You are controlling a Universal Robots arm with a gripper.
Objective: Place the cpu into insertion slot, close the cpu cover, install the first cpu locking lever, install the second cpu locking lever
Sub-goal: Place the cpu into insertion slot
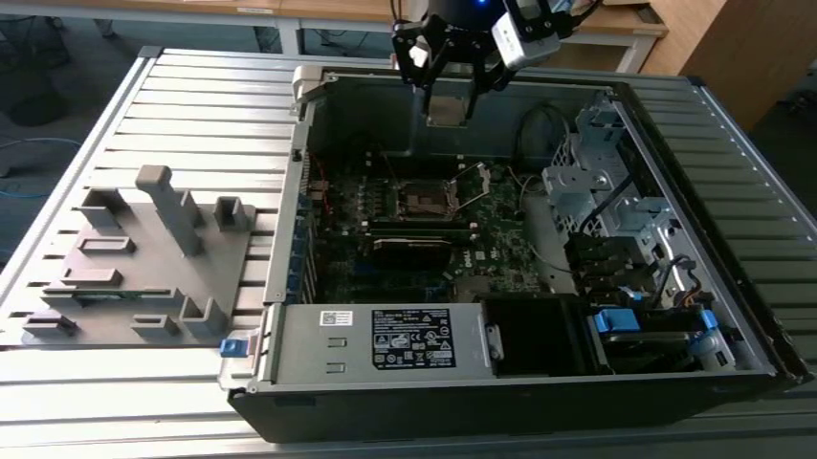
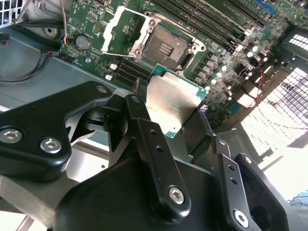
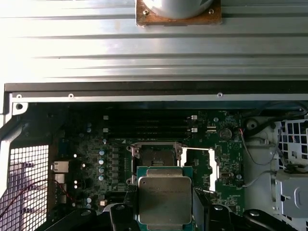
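Silver-grey cpu (image 3: 164,197) with green edge, black gripper (image 2: 171,103), green motherboard (image 3: 96,144), dark insertion slot (image 3: 156,156), silver cpu cover (image 2: 109,33)

The cpu (image 2: 173,103) hangs seemingly above the insertion slot (image 2: 166,46).

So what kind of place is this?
Probably a robot lab or workshop: an open desktop computer case sits on a ribbed metal table, the gripper holds the cpu above its motherboard, and wooden desks stand behind.
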